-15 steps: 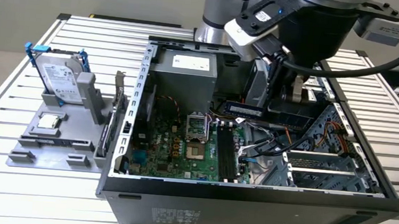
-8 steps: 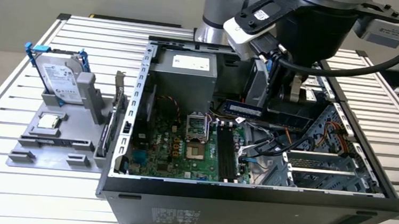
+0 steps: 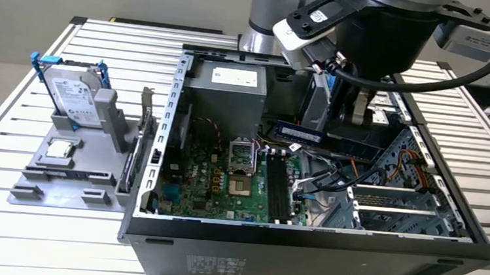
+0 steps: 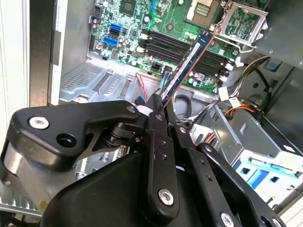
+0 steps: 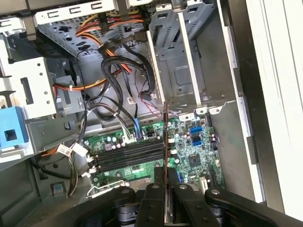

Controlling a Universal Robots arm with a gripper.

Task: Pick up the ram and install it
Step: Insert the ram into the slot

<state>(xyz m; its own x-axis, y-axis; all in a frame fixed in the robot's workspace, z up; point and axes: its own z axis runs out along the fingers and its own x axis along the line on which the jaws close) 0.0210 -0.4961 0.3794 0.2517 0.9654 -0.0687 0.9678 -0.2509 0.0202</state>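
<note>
The ram (image 4: 185, 65) is a slim bluish stick with dark chips, and my gripper (image 4: 159, 107) is shut on one end of it. It hangs tilted inside the open computer case (image 3: 150, 169), above the motherboard. In the exterior view the ram (image 3: 298, 133) sticks out from the gripper (image 3: 350, 134) toward that view's left, over the black slots (image 3: 278, 186). The first wrist view shows the ram (image 5: 166, 137) edge-on between the fingers (image 5: 154, 198), crossing above the slots (image 5: 125, 153). The ram is apart from the slots (image 4: 184, 52), not touching them.
The processor socket (image 3: 242, 154) lies beside the slots, with the grey power supply (image 3: 227, 90) behind it. Loose cables (image 5: 113, 90) and a drive cage (image 3: 398, 195) crowd the case's other side. Outside, a grey fixture (image 3: 58, 175) holds a hard drive (image 3: 73, 91) and a square chip (image 3: 58, 150).
</note>
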